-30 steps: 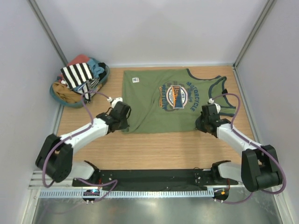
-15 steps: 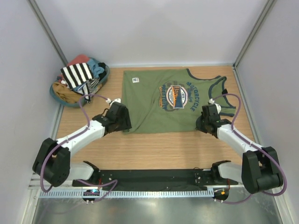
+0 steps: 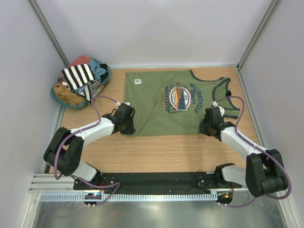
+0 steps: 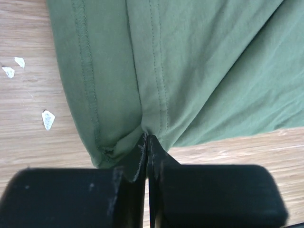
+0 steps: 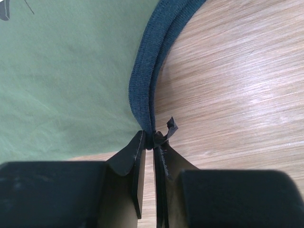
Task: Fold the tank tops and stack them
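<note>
The olive green tank top [image 3: 166, 102] lies flat on the wooden table, printed patch up, neck to the right. My left gripper [image 3: 127, 124] is shut on its hem at the near left corner; the left wrist view shows the green cloth [image 4: 156, 71] pinched between the jaws. My right gripper [image 3: 205, 124] is shut on the dark blue armhole trim [image 5: 147, 85] at the near right edge. The black-and-white striped tank top [image 3: 79, 76] lies on a pile in the basket at the back left.
A blue basket [image 3: 58, 98] at the back left holds the striped top, a salmon-red garment [image 3: 80, 60], light blue cloth and a tan item. Small white scraps [image 4: 47, 118] lie on the wood left of the hem. Grey walls close in three sides.
My left arm has swung its elbow inward and the gripper has shifted slightly right along the hem's corner. The right arm and the green top have barely moved.
</note>
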Controlling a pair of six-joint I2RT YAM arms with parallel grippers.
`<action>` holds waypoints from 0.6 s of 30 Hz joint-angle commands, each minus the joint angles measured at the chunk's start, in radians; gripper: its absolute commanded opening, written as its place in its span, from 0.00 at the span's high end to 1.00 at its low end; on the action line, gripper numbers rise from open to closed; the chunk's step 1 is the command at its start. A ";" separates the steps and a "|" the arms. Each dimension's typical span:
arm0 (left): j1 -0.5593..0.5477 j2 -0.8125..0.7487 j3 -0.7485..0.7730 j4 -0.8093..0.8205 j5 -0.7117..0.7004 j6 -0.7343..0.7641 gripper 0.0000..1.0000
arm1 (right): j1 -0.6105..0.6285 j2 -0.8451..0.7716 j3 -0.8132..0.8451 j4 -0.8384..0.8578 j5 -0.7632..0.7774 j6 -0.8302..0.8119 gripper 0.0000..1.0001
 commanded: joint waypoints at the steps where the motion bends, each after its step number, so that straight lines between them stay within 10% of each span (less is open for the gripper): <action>1: -0.006 -0.042 0.013 0.020 -0.008 0.002 1.00 | 0.004 -0.024 -0.001 0.018 0.012 -0.001 0.84; 18: 0.089 -0.231 -0.149 -0.039 -0.165 -0.117 1.00 | 0.006 -0.038 -0.006 -0.017 0.002 0.022 0.78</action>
